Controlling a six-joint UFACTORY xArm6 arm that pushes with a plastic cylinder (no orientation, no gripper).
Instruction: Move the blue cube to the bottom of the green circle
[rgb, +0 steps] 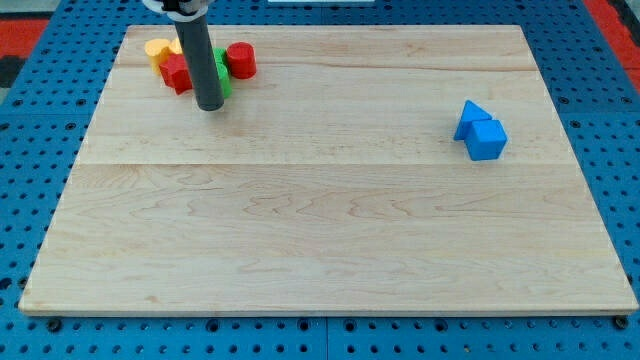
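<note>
The blue cube (488, 139) lies at the view's right, touching a blue triangular block (468, 118) at its upper left. The green circle (221, 74) sits in a cluster at the view's top left, mostly hidden behind my rod. My tip (210, 105) rests on the board just below that cluster, far left of the blue cube.
A red cylinder (241, 60) stands right of the green block. A red block (177, 74) and a yellow block (158, 48) lie left of my rod. The wooden board (330, 240) rests on a blue pegboard table.
</note>
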